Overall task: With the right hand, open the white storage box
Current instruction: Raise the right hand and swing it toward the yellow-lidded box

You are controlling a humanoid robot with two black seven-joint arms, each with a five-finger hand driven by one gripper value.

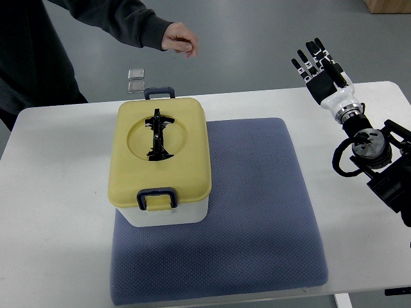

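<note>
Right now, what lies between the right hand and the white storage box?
In the top view, nothing stands between the right hand and the white storage box: only bare blue mat and white table. The hand's fingers are spread, holding nothing.

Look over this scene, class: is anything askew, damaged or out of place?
Nothing looks damaged or spilled. The storage box sits closed at the left edge of the blue mat, slightly overhanging it. The right hand is raised, fingers spread, well clear of it. A person's hand hangs beyond the table.
</note>
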